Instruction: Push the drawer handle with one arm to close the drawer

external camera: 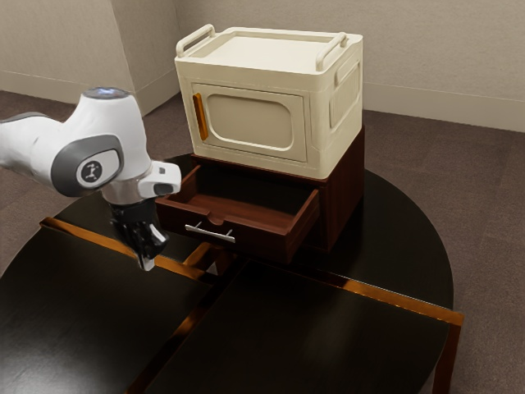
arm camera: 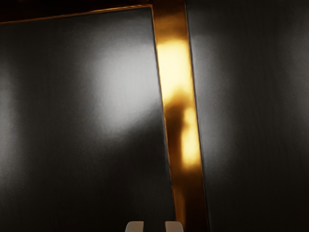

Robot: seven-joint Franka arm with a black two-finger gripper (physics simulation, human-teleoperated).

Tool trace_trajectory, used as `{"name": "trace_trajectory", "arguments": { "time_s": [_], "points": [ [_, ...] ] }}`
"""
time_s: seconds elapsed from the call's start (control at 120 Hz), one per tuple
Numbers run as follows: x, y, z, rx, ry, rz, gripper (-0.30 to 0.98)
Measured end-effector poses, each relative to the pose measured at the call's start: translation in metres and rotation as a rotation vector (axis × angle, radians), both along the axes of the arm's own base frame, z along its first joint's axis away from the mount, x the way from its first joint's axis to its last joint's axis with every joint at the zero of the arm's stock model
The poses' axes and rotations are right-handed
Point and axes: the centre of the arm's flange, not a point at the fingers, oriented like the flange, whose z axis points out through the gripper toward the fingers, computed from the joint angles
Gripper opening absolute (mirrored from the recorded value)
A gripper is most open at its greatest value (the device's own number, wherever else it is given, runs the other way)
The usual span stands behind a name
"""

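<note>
From where I stand, the drawer (external camera: pixel 267 243) is pulled out of its red-brown cabinet (external camera: pixel 345 189), with part of its inside floor in plain sight. Its front has a small notch in the upper edge, and below that sits the slim silver handle (external camera: pixel 210 233). The tool (external camera: pixel 147 256) hangs toward the exterior view's left of that handle, fingertips down over the worktop (external camera: pixel 271 345) – near the drawer front but apart from the handle. It is released: its two fingertips stand apart in the wrist view, with nothing gripped between them. The white and grey arm (external camera: pixel 127 152) reaches in from the exterior view's left.

On top of the cabinet rests a cream box (external camera: pixel 246 82), upright, with a raised rail at either end of its top. The door on its front is closed and carries an orange handle (external camera: pixel 200 116).

The worktop is dark and rounded, crossed by shiny copper-coloured strips (external camera: pixel 394 302). In the wrist view one such strip runs between two dark panels – glowing gold in places – and pale reflections lie on both panels. Behind it all I see brownish carpet (external camera: pixel 484 209) and beige walls (external camera: pixel 443 57).
</note>
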Motion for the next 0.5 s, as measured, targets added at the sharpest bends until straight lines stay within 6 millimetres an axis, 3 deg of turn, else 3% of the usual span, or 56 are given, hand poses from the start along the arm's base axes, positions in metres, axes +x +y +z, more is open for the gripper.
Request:
{"name": "trace_trajectory", "arguments": {
  "time_s": [0.225,0.5],
  "points": [
    [0.023,-0.009,-0.012,0.002,-0.076,0.117,-0.08],
    [0.067,-0.021,-0.023,0.015,-0.102,0.201,-0.10]
  ]
}}
